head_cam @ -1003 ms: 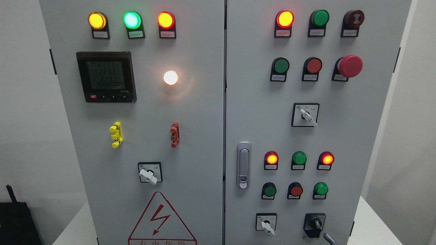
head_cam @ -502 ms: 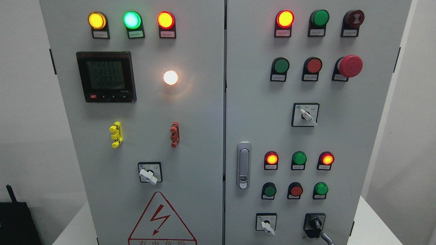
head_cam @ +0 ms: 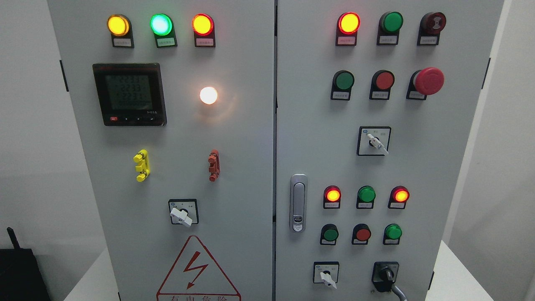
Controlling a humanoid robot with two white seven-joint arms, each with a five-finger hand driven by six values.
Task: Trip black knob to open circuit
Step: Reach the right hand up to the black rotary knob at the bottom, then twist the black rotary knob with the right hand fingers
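Only a slim, grey, curved sliver of the right hand (head_cam: 400,292) shows, rising from the bottom edge just below and right of the black knob (head_cam: 385,275), its tip by the knob's lower right corner, contact unclear.

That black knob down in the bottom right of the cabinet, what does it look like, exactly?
The black knob sits low on the right door of the grey cabinet, right of a small white-handled switch. It looks like dark plastic: a squarish black base plate with a raised round body and a stubby handle that carries a pale stripe and points roughly downward. A grey, curved finger-like part rises from the bottom edge close to its lower right corner; whether they touch is unclear.
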